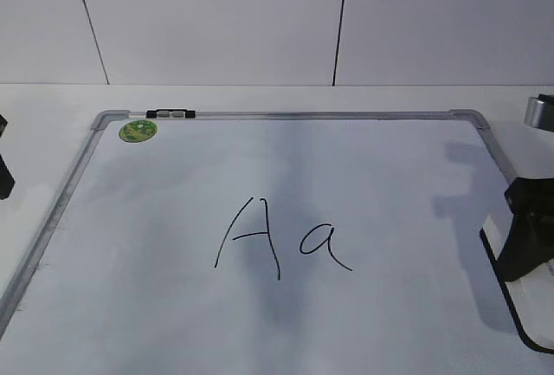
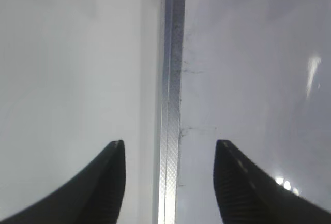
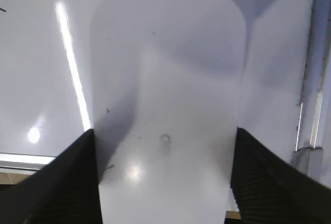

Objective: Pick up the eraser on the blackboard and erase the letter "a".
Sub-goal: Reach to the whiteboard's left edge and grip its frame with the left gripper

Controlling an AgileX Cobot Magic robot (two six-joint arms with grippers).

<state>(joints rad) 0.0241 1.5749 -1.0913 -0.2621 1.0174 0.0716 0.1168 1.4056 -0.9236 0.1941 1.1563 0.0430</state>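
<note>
Two tools: right tool [image 3: 165,177] clamped on eraser [image 3: 168,105], left tool [image 2: 169,182] spread wide, w/ nothing held.

A: What carries everything here?

B: A white table [image 1: 52,102], running back to a pale panelled wall.

A: And lying straight on it?

B: The blackboard [image 1: 389,184], flat, its silver-grey frame [image 1: 286,116] down on the tabletop. It takes up most of the surface.

A: Any bare table around the blackboard?

B: Yes, a strip behind its far edge, and more to the left of its left rail, as the left wrist view shows.
</note>
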